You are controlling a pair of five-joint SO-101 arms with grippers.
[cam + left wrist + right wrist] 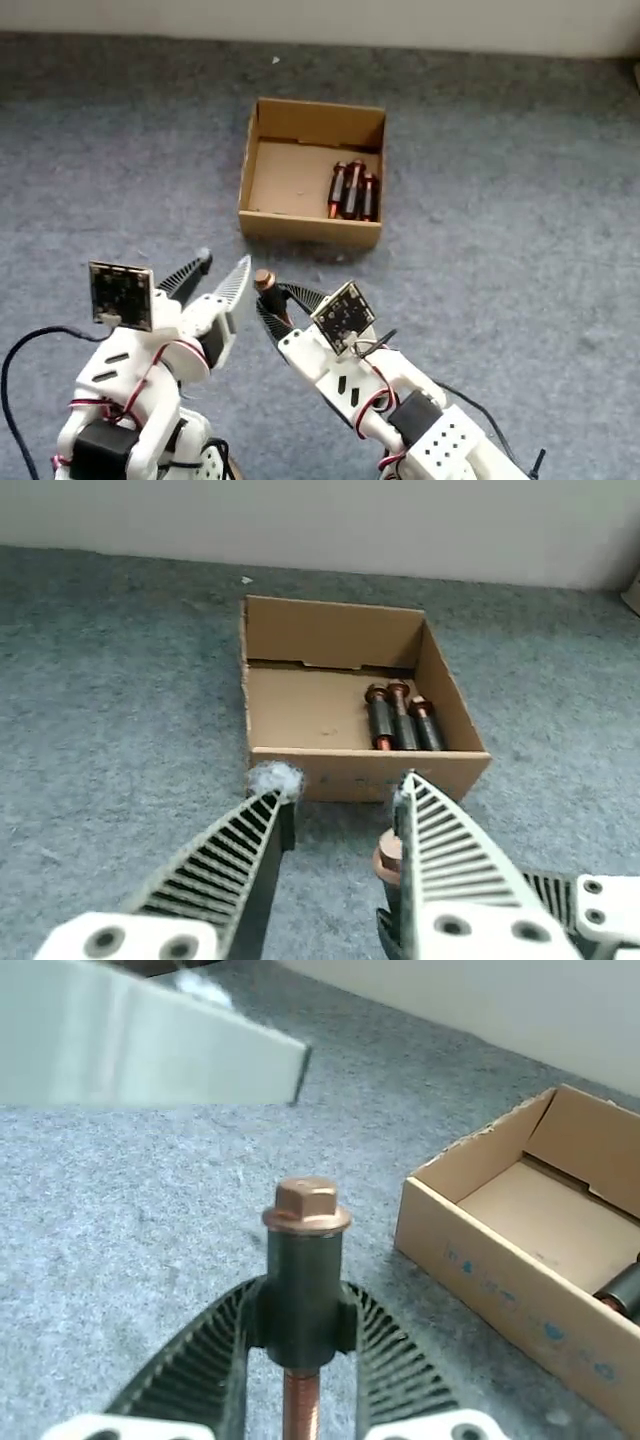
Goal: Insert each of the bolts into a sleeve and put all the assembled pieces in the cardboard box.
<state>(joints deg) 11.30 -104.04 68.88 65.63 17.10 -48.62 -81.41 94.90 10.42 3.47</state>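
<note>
1. Copper-coloured hex-head bolt [306, 1205] seated in a dark cylindrical sleeve [303, 1280]: that is the assembled piece my right jaws are clenched on, held above the grey carpeted table [520, 200], just short of the open brown cardboard box [310, 108].
2. My left jaws stand released and apart with nothing between them, just beside the bolt's head.
3. I judge the piece to be stiff metal, small but dense, and not fragile. The sleeve's smooth barrel looks likely to slip under a loose pinch.
4. The best hold, to my mind, is where I have it: across the middle of the sleeve. Only the head stops the bolt, so tipping it head-down could let it slide out.
5. Its long axis runs along my right jaws: the head leads out past the tips toward the box side, and the bare copper shank trails back toward my wrist. How steeply it tilts from the table I cannot tell.
6. Three finished bolt-and-sleeve pieces [352, 190] already lie flat in the box, side by side against one side wall, with their axes parallel.
</note>
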